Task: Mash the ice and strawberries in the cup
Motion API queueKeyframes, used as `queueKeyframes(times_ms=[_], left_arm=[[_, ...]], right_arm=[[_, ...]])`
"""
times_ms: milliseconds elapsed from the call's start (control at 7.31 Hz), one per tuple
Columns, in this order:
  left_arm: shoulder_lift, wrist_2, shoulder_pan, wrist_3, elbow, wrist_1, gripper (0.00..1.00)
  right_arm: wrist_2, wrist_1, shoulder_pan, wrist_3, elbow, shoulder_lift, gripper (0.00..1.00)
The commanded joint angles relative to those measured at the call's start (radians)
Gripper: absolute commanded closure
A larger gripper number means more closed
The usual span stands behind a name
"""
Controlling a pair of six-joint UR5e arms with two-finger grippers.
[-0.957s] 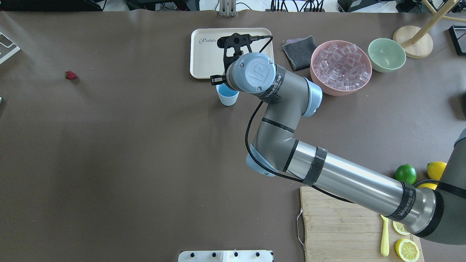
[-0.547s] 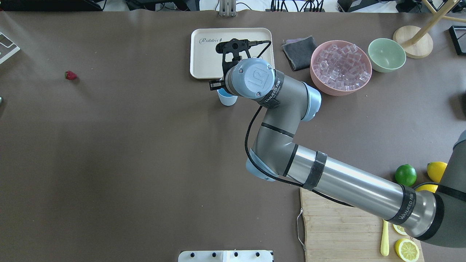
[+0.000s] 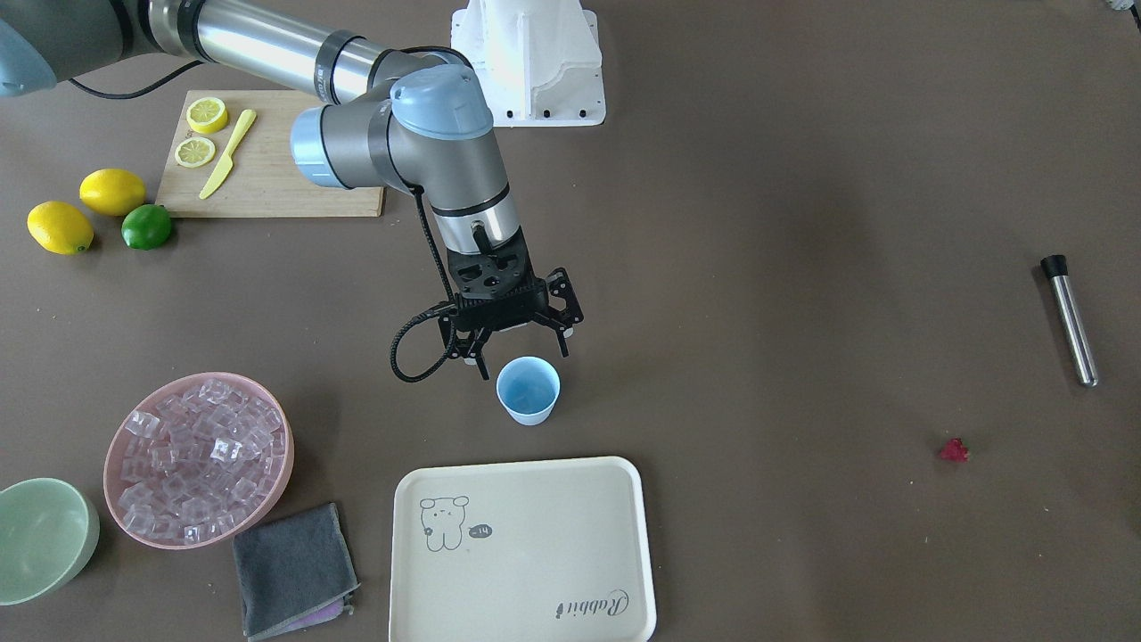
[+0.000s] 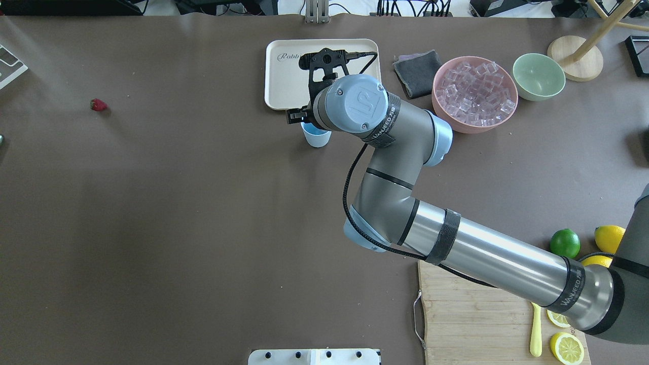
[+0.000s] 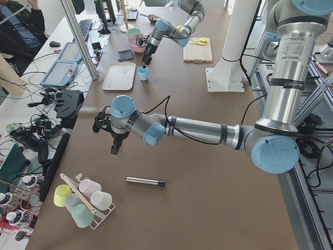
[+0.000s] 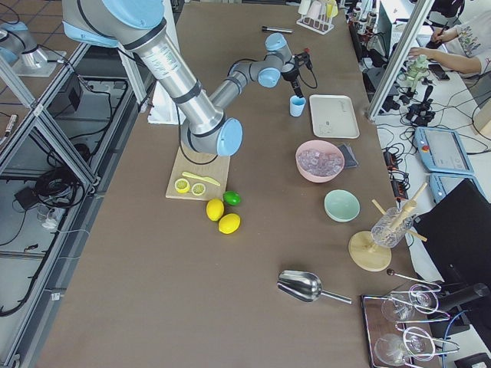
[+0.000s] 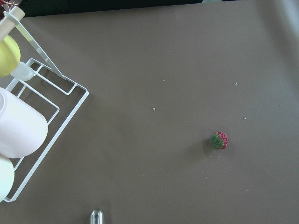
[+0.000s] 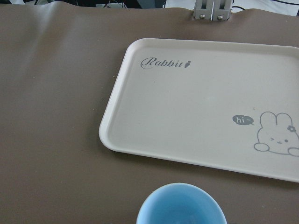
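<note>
The light-blue cup point(image 3: 529, 390) stands upright just in front of the cream tray point(image 3: 535, 571); it also shows in the overhead view point(image 4: 318, 138) and at the bottom of the right wrist view point(image 8: 181, 205). My right gripper point(image 3: 524, 357) hangs open just above the cup's rim on the robot side, holding nothing. The ice point(image 3: 201, 455) fills the pink bowl point(image 4: 446, 117). The strawberry point(image 4: 98, 105) lies alone far to the left and shows in the left wrist view point(image 7: 218, 140). My left gripper point(image 5: 113, 150) hovers above the table near it; it is open.
A metal muddler with a black tip point(image 3: 1070, 319) lies near the strawberry. A grey cloth point(image 3: 292, 571) and a pale-green bowl point(image 3: 45, 535) sit by the pink bowl. A cutting board point(image 4: 487, 314) with lemon slices and a knife, lemons and a lime point(image 4: 565, 242) are at the right.
My right wrist has shifted slightly, and its fingers have risen a little over the cup. The cup and the strawberry have not moved.
</note>
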State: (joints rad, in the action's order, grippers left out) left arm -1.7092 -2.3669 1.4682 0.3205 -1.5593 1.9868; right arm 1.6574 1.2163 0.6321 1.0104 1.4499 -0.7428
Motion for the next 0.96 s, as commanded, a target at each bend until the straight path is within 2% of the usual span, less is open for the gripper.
queueKeyframes(times_ms=[0,137,274,547,821], left_arm=[[-0.003,0.0,-0.002,0.0,-0.005,0.001,0.02],[-0.006,-0.002,-0.002,0.0,-0.011,0.001,0.02],[-0.009,-0.002,-0.002,0.0,-0.024,0.001,0.02],[-0.021,-0.002,-0.003,0.0,-0.033,0.001,0.02],[-0.05,0.0,-0.005,-0.001,-0.032,0.001,0.02]], right_arm=[[0.134,0.051,0.12,-0.036,0.064,-0.053,0.0],[0.233,0.049,0.191,-0.036,0.07,-0.078,0.0],[0.269,0.049,0.258,-0.036,0.07,-0.11,0.0],[0.285,0.048,0.361,-0.038,0.069,-0.202,0.0],[0.301,0.042,0.397,-0.03,0.069,-0.272,0.0]])
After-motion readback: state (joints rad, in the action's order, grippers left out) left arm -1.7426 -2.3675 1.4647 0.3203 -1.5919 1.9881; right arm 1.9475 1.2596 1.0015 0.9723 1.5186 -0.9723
